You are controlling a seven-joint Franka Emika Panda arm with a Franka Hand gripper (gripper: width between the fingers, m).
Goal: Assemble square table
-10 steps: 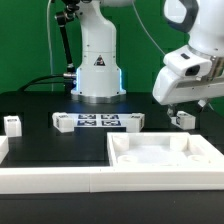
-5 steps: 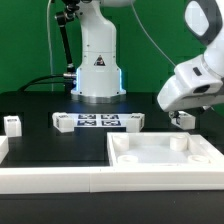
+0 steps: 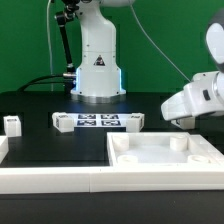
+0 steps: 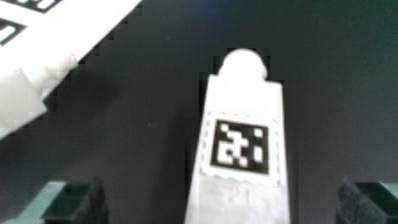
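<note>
The hand [image 4: 222, 200] is hanging released, fingers [image 4: 71, 203] spread clear on both sides of a tagged leg [image 4: 242, 130] lying on the dark tabletop [image 4: 338, 90].

Black table [image 3: 40, 105]: tabletop [image 3: 160, 156], leg [image 3: 12, 124], marker board [image 3: 97, 121]

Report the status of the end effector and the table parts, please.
End effector open, straddling a leg, not gripping. Tabletop nearby, no leg fitted. No obstacle seen.
</note>
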